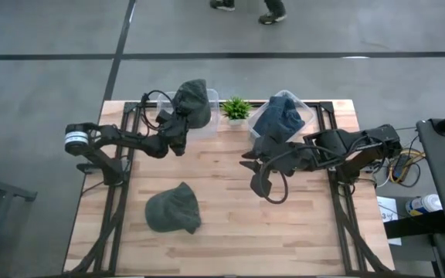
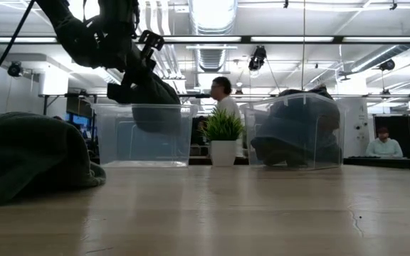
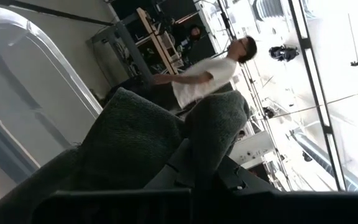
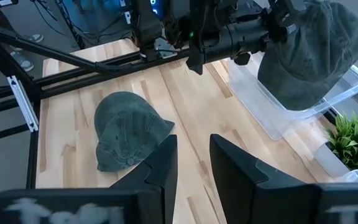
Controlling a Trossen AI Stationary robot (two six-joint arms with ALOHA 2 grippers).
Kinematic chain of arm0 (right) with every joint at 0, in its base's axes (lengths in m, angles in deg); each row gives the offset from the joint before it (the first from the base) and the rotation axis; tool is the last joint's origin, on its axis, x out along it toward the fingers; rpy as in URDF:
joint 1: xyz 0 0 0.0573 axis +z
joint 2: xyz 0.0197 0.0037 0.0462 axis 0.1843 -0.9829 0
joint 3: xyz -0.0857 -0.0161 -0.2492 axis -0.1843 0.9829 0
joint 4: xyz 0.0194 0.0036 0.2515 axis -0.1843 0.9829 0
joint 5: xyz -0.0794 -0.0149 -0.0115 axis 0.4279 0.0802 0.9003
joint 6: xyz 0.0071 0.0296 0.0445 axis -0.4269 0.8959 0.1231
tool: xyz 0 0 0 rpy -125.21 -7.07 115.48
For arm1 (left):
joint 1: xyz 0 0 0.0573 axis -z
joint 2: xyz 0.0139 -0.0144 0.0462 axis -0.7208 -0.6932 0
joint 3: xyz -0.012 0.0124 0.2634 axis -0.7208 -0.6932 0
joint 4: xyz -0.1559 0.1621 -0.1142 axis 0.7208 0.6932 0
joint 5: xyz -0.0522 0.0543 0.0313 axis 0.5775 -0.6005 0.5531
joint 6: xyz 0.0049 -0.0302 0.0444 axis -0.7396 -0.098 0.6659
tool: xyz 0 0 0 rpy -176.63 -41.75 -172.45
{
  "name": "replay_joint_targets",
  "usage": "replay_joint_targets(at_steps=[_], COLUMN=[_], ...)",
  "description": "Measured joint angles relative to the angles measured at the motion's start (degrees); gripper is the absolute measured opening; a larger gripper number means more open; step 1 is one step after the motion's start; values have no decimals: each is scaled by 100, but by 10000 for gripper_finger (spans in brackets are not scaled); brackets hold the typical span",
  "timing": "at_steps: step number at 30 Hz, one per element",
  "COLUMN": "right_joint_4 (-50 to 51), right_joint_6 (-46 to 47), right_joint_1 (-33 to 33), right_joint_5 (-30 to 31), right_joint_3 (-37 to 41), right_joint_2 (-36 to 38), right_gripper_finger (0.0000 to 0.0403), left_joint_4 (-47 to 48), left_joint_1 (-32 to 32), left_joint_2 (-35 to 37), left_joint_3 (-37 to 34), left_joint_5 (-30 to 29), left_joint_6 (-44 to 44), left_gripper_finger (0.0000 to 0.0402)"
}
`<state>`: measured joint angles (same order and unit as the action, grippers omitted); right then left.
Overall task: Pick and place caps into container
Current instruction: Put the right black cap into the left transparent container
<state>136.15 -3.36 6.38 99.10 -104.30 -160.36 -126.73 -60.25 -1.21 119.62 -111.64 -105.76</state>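
Observation:
An olive-green cap (image 1: 194,100) hangs over the left clear container (image 1: 214,116) at the table's far edge, with my left gripper (image 1: 181,123) shut on it. A second olive cap (image 1: 174,208) lies crown up on the wood at the near left; the right wrist view shows this cap (image 4: 126,130) too. The right clear container (image 1: 309,116) holds dark slate-blue caps (image 1: 280,116). My right gripper (image 4: 193,165) hovers open above the table's middle, with nothing between its fingers. My left gripper pinches the olive cap at its upper edge (image 4: 286,26), the fingers coming in level from the table's near side. The cap hangs slack below the fingers. Its lower part (image 2: 151,117) is inside the left container's open top, above the floor.
A small potted plant (image 1: 236,108) stands between the two containers. Dark frame rails (image 1: 130,154) run along both sides of the table. People show in the room beyond the far edge. Bare wood lies at the near right.

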Motion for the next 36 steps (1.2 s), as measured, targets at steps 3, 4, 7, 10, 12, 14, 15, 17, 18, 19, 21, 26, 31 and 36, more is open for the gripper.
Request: replay_joint_targets(at_steps=[3,4,7,10,12,14,15,17,18,19,21,26,31,36], right_joint_4=[0,-2,-2,-6,-7,-9,-8,-11,-11,-11,-10,-11,-12,-11], right_joint_6=[0,1,1,2,2,2,2,2,2,0,-5,-17,-20,-20], right_joint_1=[0,0,0,0,0,0,0,0,0,0,0,-2,-2,-2], right_joint_5=[1,2,2,2,2,2,2,2,2,2,4,4,4,4], right_joint_3=[0,0,0,0,2,2,2,2,2,2,2,2,4,4], right_joint_2=[0,0,0,0,0,0,0,0,0,0,0,0,0,0], right_gripper_finger=[84,83,82,84,86,86,86,84,82,81,79,83,89,85], left_joint_4=[12,13,17,18,26,44,55,58,57,40,30,29,183,916], left_joint_1=[0,0,0,0,-2,-16,-20,-26,-26,-26,-26,-26,-26,-20], left_joint_2=[0,0,-2,5,52,139,190,312,385,450,589,847,874,907], left_joint_3=[-5,-7,-7,-4,-4,-4,-4,-4,-4,-4,-4,-4,-4,-4], left_joint_5=[-19,-14,17,46,83,128,126,127,127,127,133,259,710,831], left_joint_6=[-140,-171,-196,-140,-75,-7,52,287,455,622,907,1361,1518,1457], left_gripper_finger=[13,16,31,50,65,81,89,105,113,120,134,165,190,215])
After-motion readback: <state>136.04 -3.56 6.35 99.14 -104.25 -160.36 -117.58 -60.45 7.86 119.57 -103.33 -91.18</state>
